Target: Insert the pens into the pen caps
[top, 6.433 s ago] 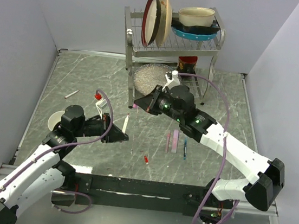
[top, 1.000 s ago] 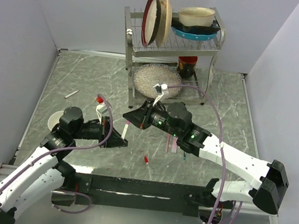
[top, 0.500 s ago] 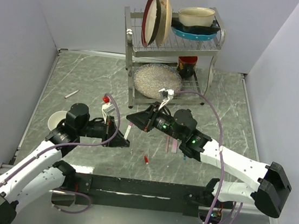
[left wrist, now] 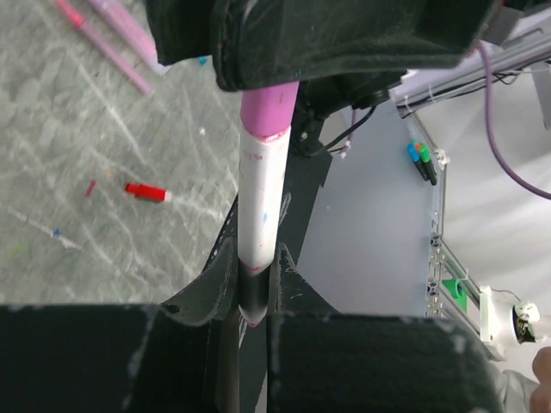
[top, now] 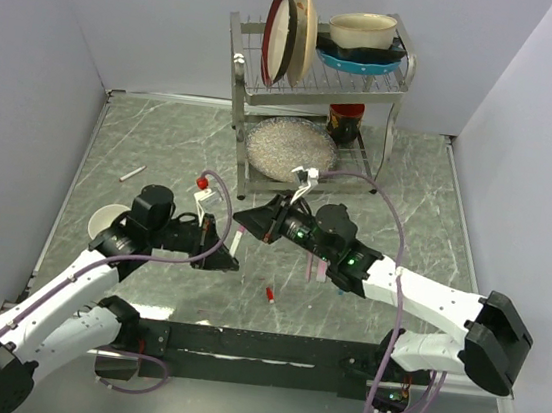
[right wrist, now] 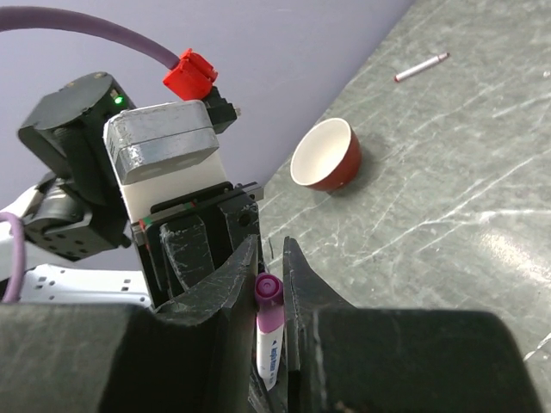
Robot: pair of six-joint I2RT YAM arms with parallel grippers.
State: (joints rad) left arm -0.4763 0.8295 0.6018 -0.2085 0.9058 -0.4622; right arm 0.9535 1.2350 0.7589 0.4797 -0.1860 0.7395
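Two grippers: left gripper (top: 223,258) and right gripper (top: 251,222) meet nose to nose above the middle of the table (top: 162,152)
Left fingers (left wrist: 209,288): clamped on the dark tail end of the white-barrelled pen (left wrist: 261,206), whose barrel points to 12 o'clock in the left wrist view
Right fingers (right wrist: 226,288): pinched on the magenta cap (right wrist: 269,297), with a gap no wider than the cap (nothing else is in their grasp)
Cap and pen: the cap sits over the pen's tip; I cannot tell how deep it is seated
Handling: light, stiff, smooth plastic, so likely to slip or cock sideways; best held near each far end and pushed straight along the barrel
Table: red cap (top: 270,293) lies at 5 o'clock from the held pen, loose pens (top: 321,269) at 3 o'clock
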